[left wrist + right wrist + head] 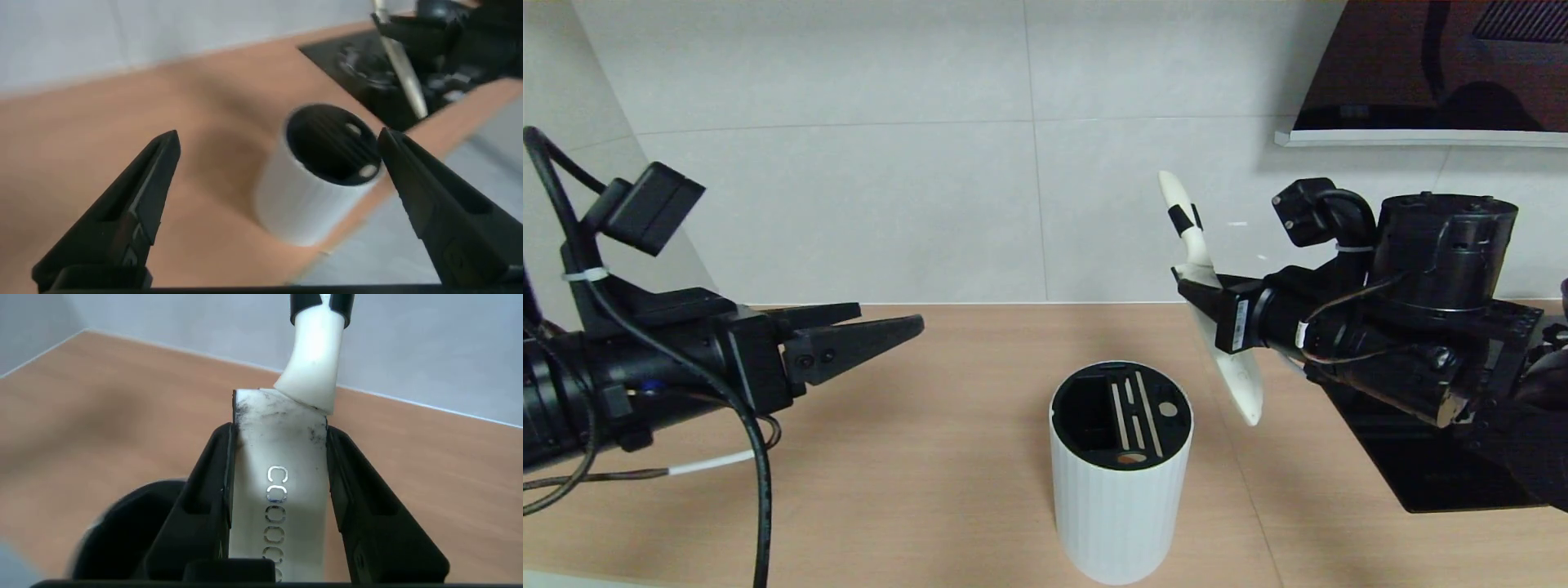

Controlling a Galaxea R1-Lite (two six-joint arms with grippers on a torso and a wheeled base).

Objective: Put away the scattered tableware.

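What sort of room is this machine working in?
Probably a kitchen: a wooden counter against a tiled wall, a black cooktop below a range hood, and a white knife near a utensil holder.

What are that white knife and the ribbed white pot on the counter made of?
The knife looks to have an off-white plastic handle and a pale, possibly coated blade: smooth, with dark scuffs and oval dimples. The pot seems moulded white plastic, given its even vertical ribs and dull sheen; its black slotted insert is likely plastic too. Ceramic can't be ruled out.
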